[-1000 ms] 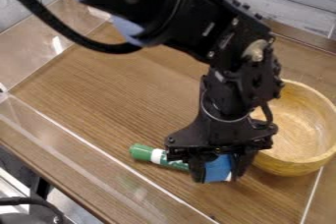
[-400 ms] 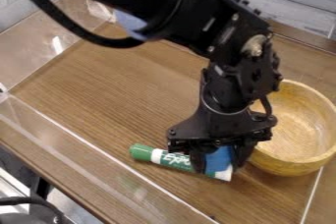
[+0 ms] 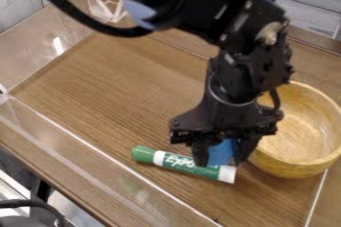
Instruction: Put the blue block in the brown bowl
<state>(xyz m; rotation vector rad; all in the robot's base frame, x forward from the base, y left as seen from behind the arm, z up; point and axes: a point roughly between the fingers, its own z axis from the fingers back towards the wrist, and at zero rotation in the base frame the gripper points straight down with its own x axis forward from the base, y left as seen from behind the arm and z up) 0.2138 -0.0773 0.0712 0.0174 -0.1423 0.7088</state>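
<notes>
The robot arm [image 3: 229, 34] is matte black with rounded joints, silver screws and loose cable.

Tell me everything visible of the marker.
The marker is a short, thick cylinder with a green cap at its left end, a band of green and white with "EXPO" in white lettering, and a white right end. It looks like smooth plastic. Capped, it lies on its side on the wooden table, slanting down to the right, just below the jaws and the blue block.
</notes>
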